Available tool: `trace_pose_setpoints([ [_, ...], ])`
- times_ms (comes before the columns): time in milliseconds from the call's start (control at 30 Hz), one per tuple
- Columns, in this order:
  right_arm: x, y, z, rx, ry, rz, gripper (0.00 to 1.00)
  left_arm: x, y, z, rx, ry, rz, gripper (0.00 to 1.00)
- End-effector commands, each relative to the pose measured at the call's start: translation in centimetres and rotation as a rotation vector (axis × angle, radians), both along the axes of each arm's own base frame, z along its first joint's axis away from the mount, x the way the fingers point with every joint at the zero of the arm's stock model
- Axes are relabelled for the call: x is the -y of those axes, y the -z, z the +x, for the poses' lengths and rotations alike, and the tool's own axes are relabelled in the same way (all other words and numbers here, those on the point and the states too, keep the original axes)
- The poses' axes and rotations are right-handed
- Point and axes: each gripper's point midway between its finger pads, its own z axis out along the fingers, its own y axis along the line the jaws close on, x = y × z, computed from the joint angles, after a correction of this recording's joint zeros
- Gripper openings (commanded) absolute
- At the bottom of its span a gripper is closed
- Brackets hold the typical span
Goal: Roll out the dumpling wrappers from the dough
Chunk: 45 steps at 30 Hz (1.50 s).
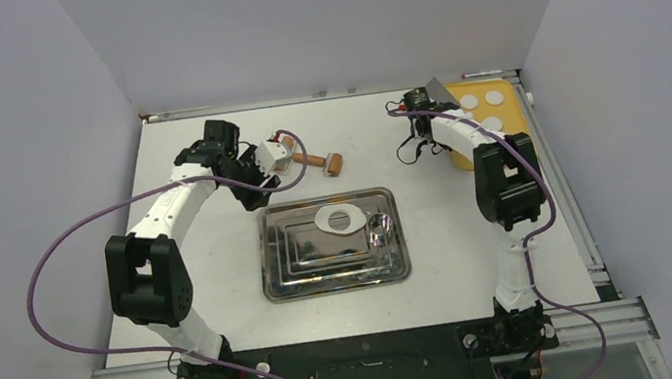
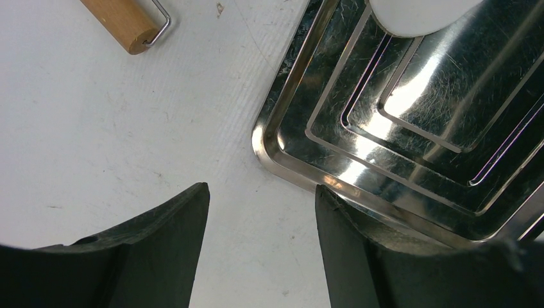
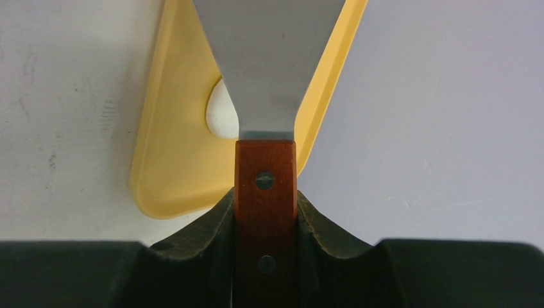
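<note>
1. Three small flat round white dumpling wrappers [image 1: 469,100] lie on a yellow rectangular plastic board [image 1: 510,113] in the upper right of the overhead view, at the far right edge of the white counter [image 1: 218,293]. In the right wrist view only the edge of one wrapper [image 3: 221,112] shows on the board [image 3: 173,167]; the rest is hidden behind a blade.
2. The right gripper [image 1: 426,98] hangs at the board's left side, its fingers [image 3: 212,224] pinching the brown riveted wooden handle of a flat steel scraper [image 3: 266,70]. The blade widens away from the handle and points over the board.
3. A scratched rectangular stainless-steel tray [image 1: 272,257] sits at the centre of the counter, well apart from the board. On it lies a larger white oval dough sheet [image 1: 341,218] with a hole in it, and just right of that a small shiny round metal piece [image 1: 379,226].
4. A small wooden rolling pin [image 1: 314,160] with a wire frame rests on the counter just above the tray, upper centre of the frame.
5. The left gripper [image 1: 278,150] hovers beside the rolling pin's left end. In the left wrist view its black fingers [image 2: 167,244] are spread with nothing between them, over bare counter at the tray's corner [image 2: 282,154].
</note>
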Motion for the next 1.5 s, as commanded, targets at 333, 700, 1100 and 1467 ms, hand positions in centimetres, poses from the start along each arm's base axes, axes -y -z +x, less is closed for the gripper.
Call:
trace_pose_setpoints([
  [333, 3.5, -3.6, -1.3, 0.085, 0.119, -0.106, 0.08, 0.3, -1.5, 1.0, 0.035, 0.003, -0.021, 0.58],
  [700, 5.2, -5.1, -3.1, 0.074, 0.165, -0.198, 0.09, 0.4, -1.6, 1.0, 0.035, 0.008, -0.023, 0.58],
  [1100, 5.8, -5.6, -4.8, 0.088, 0.210, -0.196, 0.09, 0.5, -1.6, 1.1, 0.034, 0.012, -0.027, 0.58],
  [1467, 6.2, -6.0, -7.5, 0.069, 0.235, -0.184, 0.08, 0.6, -1.7, 1.1, 0.035, 0.017, -0.030, 0.58],
])
